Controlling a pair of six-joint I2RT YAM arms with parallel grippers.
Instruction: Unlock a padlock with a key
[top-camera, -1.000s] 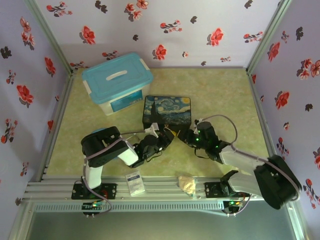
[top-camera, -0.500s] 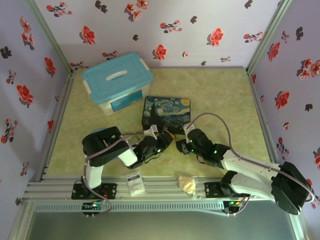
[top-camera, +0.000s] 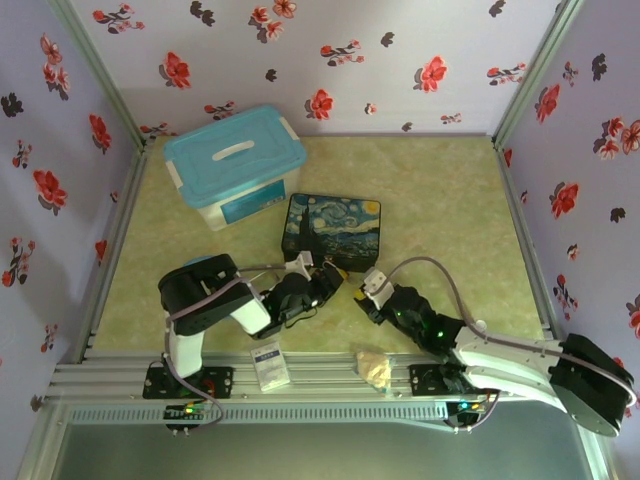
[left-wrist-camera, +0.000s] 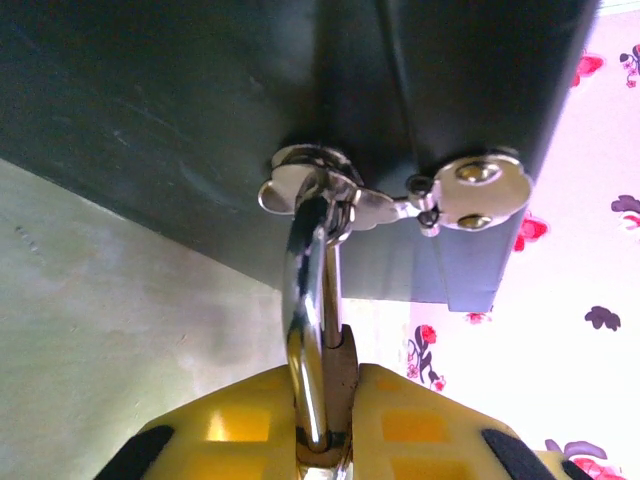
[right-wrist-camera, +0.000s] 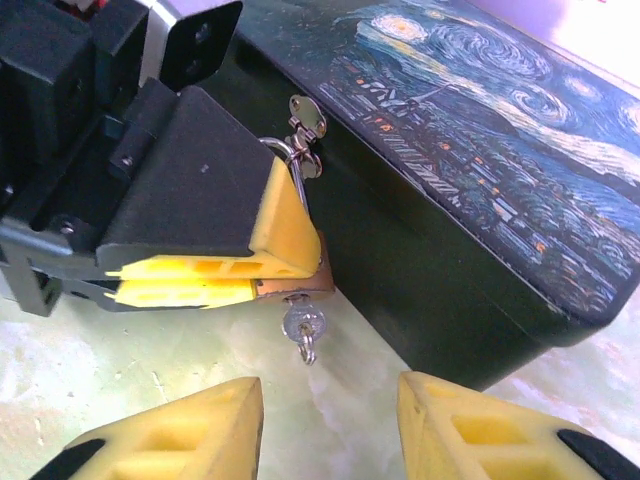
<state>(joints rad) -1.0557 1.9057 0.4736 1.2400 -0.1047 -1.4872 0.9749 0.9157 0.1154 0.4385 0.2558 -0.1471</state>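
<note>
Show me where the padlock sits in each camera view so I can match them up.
Top external: too small to make out; it is at the left gripper's tips, against the painted box's near side.
Left wrist: bottom centre, padlock shackle rising from the yellow fingers to the box's hasp.
Right wrist: centre, clamped in the left gripper's fingers, key sticking out below.
Shared landmark: the painted box.

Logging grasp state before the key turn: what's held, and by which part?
Left gripper pinches the padlock by its body, shackle through the latch on the box. Right gripper is open and empty; the key sits in the padlock, untouched.
</note>
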